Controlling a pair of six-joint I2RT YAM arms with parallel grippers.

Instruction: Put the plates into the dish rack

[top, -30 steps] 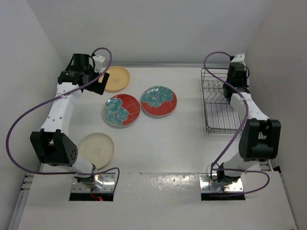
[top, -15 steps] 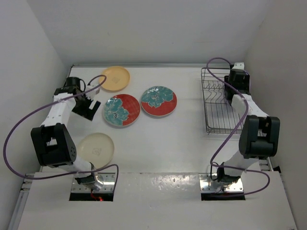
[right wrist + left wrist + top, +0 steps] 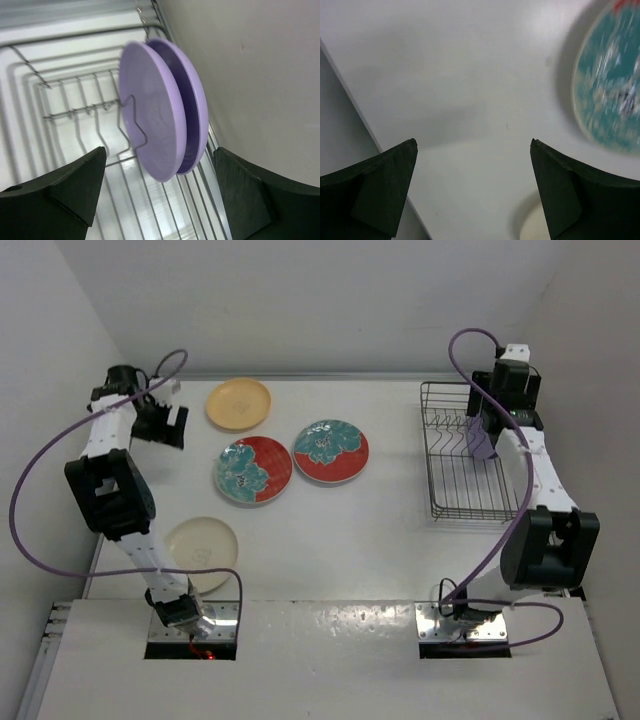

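— What's your right gripper (image 3: 159, 152) doing?

— It's spread wide and holds nothing. Straight ahead, framed by its fingers but untouched, two lavender plates (image 3: 156, 112) stand on edge in the rack (image 3: 428, 455). They are face to face against a divider wire, on the side nearest the wall (image 3: 260, 75).

— So where does that leave the job?

— I'd say two of six are loaded, and this hand is free to back away.

— And the left gripper (image 3: 473, 145)?

— Wide too, and empty, hovering over bare table (image 3: 470, 60). A red plate (image 3: 610, 85) with teal flowers lies ahead and to its right, blurred. The cream plate (image 3: 536, 229) just shows low down, by the right finger. The second red plate (image 3: 331, 451) and the yellow plate (image 3: 239, 403) lie further off.

— Next move?

— My guess is to fetch one of those four. They lie flat, so a finger has to get under a rim. Then the plate must be turned upright and lowered into a free slot without knocking the lavender pair.

— How do the racked ones look?

— Plain, matte and shallow, with a slight lean, but the wire seems to hold them.
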